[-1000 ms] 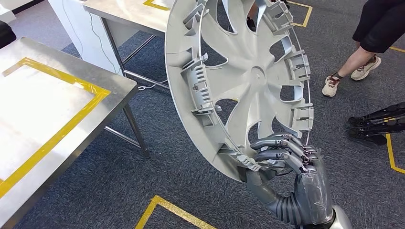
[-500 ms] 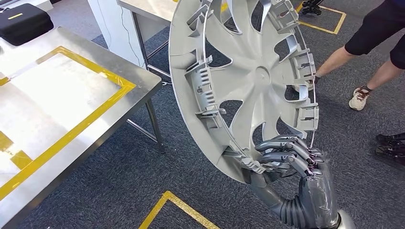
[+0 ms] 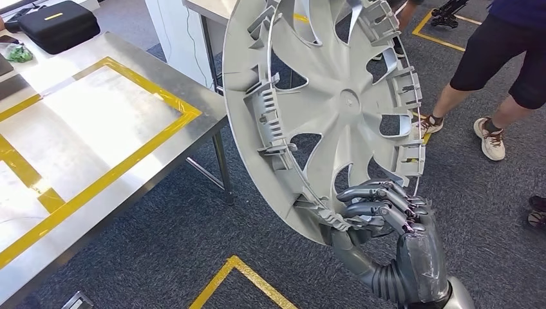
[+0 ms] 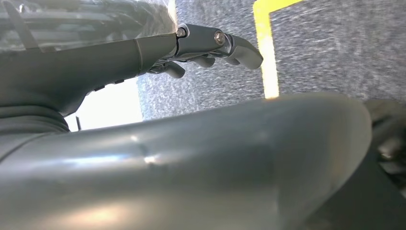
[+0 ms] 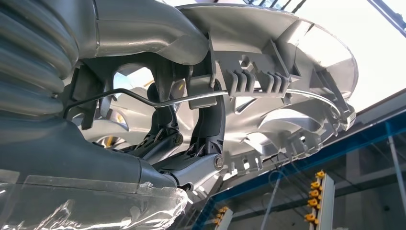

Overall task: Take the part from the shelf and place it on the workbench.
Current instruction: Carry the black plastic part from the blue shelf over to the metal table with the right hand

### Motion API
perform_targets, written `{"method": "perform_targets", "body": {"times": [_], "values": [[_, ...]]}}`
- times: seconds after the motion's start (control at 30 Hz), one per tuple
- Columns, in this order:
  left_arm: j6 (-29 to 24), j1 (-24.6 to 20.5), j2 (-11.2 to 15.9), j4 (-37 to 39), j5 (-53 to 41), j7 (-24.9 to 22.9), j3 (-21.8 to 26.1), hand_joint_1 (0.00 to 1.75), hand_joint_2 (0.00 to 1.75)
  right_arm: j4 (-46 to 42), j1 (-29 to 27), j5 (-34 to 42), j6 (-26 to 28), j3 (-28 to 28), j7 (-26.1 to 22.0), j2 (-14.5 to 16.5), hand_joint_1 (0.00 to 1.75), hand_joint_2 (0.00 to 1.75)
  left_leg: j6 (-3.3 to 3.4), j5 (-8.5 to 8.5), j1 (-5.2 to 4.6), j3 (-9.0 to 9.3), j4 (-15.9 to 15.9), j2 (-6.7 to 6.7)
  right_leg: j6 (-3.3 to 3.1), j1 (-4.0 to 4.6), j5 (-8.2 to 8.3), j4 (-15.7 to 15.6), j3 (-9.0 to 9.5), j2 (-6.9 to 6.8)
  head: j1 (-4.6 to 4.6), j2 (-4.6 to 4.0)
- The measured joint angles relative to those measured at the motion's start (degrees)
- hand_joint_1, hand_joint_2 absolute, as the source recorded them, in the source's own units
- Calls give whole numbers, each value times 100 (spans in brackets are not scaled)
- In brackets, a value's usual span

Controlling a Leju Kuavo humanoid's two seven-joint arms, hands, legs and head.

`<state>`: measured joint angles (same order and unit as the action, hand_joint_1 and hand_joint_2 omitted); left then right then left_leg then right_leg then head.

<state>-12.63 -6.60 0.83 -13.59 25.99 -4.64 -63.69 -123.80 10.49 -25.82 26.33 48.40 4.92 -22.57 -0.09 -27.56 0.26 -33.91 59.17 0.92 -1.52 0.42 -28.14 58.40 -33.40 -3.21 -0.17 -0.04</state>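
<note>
On the left in the head view stood a shiny metal counter (image 3: pixel 77 135) with yellow tape lines (image 3: pixel 122 164) on its top, and a black case (image 3: pixel 59 24) lay on its far corner. In the middle, the big silver wheel cover (image 3: pixel 322 109) stood up on its edge in the air, over the grey carpet floor (image 3: pixel 161 251) and beside the counter, not on it. The right hand (image 3: pixel 386 215) held the wheel cover by its lower rim, with its fingers (image 3: pixel 370 192) curled over the edge. The right wrist view showed the grip from close up: the dark fingers hooked over the rim near a thin wire ring (image 5: pixel 143 98). The left wrist view showed the left hand (image 4: pixel 206 45) over the carpet with its fingers a little bent and nothing in them. On the right, a person's legs (image 3: pixel 489 84) in pale shoes stood on the carpet.
</note>
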Motion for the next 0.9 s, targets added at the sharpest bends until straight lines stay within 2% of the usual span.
{"method": "perform_targets", "body": {"times": [0.07, 0.1, 0.13, 0.2, 0.23, 0.27, 0.3, 0.37, 0.4, 0.43, 0.53, 0.6, 0.63, 0.7, 0.73, 0.77, 0.8, 0.87, 0.9], "values": [[0, 10, 8, 0, 0, -1, 0, 0, 175, 0, 1, -2, 3, -3, 0, -1, 175, 175, 68, 27, 18, 4, -29, -41, 60, -17, -72, 70, -22, 37, 12, 0], [0, 5, 9, 0, 0, -1, 0, 0, 175, 0, 1, -2, 4, -5, 0, -1, 175, 175, 101, 41, 33, 8, -44, -62, 88, -26, -182, 228, -87, 100, 27, 0], [0, -2, 10, 0, 0, 1, 0, 0, 175, 0, -1, -2, 5, -5, 0, -1, 175, 175, 125, 49, 43, 9, -53, -84, 113, -39, -345, 509, -212, 178, 47, 0], [0, -10, 10, 0, 1, 2, 0, 0, 175, 1, -8, -2, 6, -3, 0, -1, 175, 175, 149, 54, 38, -1, -53, -134, 141, -60, -678, 1275, -575, 268, 81, 0], [0, -8, 10, 0, 2, 1, 0, 0, 175, 2, -12, -2, 6, -2, 0, -1, 175, 175, 151, 55, 35, -2, -53, -162, 147, -67, -751, 1559, -718, 277, 89, 0], [0, -4, 12, 0, 1, 0, 0, 0, 175, 2, -14, -2, 6, -2, 0, -1, 175, 175, 151, 55, 33, -1, -52, -192, 147, -71, -712, 1643, -772, 278, 94, 0], [0, -2, 13, 0, 1, -1, 0, 0, 175, 2, -15, -2, 6, -2, 0, -1, 175, 175, 149, 55, 33, 4, -51, -226, 138, -73, -559, 1483, -708, 283, 102, 0], [-2, -6, 11, 0, 1, 0, 0, 0, 175, 2, -15, -2, 8, -2, 0, -1, 175, 175, 134, 53, 34, 14, -51, -294, 99, -73, -147, 717, -361, 360, 128, 0], [-3, -11, 9, 0, 2, 1, 0, 0, 175, 2, -14, -3, 10, -3, 0, -1, 175, 175, 113, 55, 29, 7, -45, -327, 80, -72, -14, 348, -195, 411, 141, 0], [-4, -14, 7, 0, 2, 1, 0, 0, 175, 2, -13, -3, 12, -3, 0, -1, 175, 175, 83, 62, 28, -9, -44, -352, 63, -67, 46, 119, -97, 453, 150, 0], [-4, -2, 9, 1, 2, 0, 0, 0, 175, 2, -9, -4, 22, -4, 0, -3, 175, 175, -25, 82, 42, -42, -62, -400, -1, -55, 60, -21, -58, 438, 155, 0], [-4, 5, 13, 2, 2, -1, -1, 0, 175, 1, -8, -6, 26, -6, 0, -3, 175, 175, -79, -42, 40, -99, 69, -333, -69, -71, 92, -87, -23, 383, 132, 0], [-5, 4, 14, 2, 2, -1, -2, 0, 175, 1, -9, -7, 29, -7, 1, -2, 175, 175, -98, -189, 38, -193, 299, -281, -97, -81, 103, -112, -6, 351, 112, 0], [-7, -1, 15, 2, 2, -1, -2, 0, 175, 2, -13, -13, 36, -5, 1, 0, 175, 175, -128, -540, 36, -499, 1030, -221, -124, -77, 96, -112, 6, 291, 73, 0], [-7, 1, 15, 2, 3, -1, -2, 0, 175, 2, -14, -15, 38, -3, 1, 1, 175, 175, -140, -643, 37, -632, 1341, -212, -129, -75, 90, -106, 7, 262, 59, 0], [-7, 6, 15, 2, 3, -2, -2, 0, 175, 2, -14, -18, 38, 1, 0, 1, 175, 175, -147, -646, 38, -688, 1475, -206, -130, -74, 83, -98, 8, 239, 45, 0], [-7, 11, 16, 2, 4, -2, -2, 0, 175, 2, -14, -19, 38, 3, 0, 1, 175, 175, -150, -543, 40, -642, 1386, -197, -124, -74, 74, -86, 9, 219, 28, 0], [-7, 10, 22, 2, 4, -3, -3, 0, 175, 2, -14, -19, 38, 3, 0, 1, 175, 175, -128, -191, 39, -300, 703, -136, -97, -75, 41, -48, 16, 184, -7, 0], [-7, 5, 25, 2, 4, -3, -3, 0, 175, 2, -13, -20, 39, 2, 0, 1, 175, 175, -106, -76, 26, -124, 349, -98, -76, -65, 22, -19, 13, 169, -23, 0]]}}
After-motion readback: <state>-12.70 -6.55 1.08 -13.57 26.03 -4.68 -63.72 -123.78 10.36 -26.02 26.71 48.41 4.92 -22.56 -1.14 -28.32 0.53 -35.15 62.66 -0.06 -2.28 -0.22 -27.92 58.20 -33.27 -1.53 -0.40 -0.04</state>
